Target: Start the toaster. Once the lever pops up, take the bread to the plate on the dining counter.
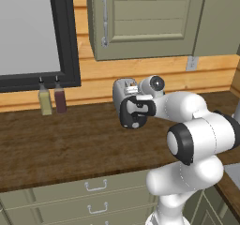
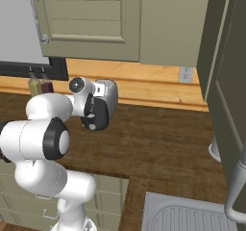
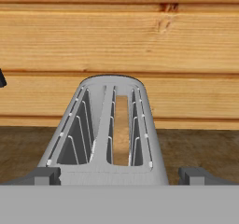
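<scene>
The toaster (image 3: 107, 134) is seen just ahead of the wide-open jaws, its long axis running away from them, bread (image 3: 122, 129) in the right slot.

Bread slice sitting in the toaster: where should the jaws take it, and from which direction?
Grip the bread by its top edge, jaws across its flat faces, coming straight down into the slot. It stands upright on edge in one slot of the toaster; the slot walls cover everything else.

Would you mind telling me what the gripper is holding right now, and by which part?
Nothing is held. The gripper is open, its fingertips apart above the toaster.
</scene>
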Available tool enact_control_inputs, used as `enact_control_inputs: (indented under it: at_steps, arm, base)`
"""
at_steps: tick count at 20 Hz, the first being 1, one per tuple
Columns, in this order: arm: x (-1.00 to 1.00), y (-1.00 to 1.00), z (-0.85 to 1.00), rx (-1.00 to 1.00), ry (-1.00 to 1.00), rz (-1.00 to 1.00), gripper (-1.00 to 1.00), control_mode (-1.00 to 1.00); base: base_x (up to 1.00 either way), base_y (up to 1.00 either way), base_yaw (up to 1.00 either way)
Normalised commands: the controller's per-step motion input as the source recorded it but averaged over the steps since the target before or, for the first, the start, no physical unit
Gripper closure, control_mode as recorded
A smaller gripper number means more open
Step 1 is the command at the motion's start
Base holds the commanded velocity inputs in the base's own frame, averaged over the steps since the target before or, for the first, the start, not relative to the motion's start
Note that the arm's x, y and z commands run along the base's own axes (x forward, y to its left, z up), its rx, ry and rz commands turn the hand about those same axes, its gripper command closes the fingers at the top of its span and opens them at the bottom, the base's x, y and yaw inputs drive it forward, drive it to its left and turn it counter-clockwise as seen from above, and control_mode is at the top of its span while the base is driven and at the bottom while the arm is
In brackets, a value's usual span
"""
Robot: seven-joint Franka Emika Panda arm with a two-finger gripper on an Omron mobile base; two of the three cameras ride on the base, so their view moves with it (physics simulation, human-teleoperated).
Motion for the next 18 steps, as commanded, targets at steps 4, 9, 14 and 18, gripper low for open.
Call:
enact_control_inputs:
  at_steps: [4,9,14,18]
  arm:
    - [0.0,0.0,0.0,0.0,0.0,0.0,-1.0,-1.0]
    - [0.0,0.0,0.0,0.0,0.0,0.0,-1.0,-1.0]
    - [0.0,0.0,0.0,0.0,0.0,0.0,-1.0,-1.0]
    - [0.0,0.0,0.0,0.0,0.0,0.0,-1.0,-1.0]
  base:
    - [0.0,0.0,0.0]
    - [0.0,0.0,0.0]
    - [0.0,0.0,0.0]
    - [0.0,0.0,0.0]
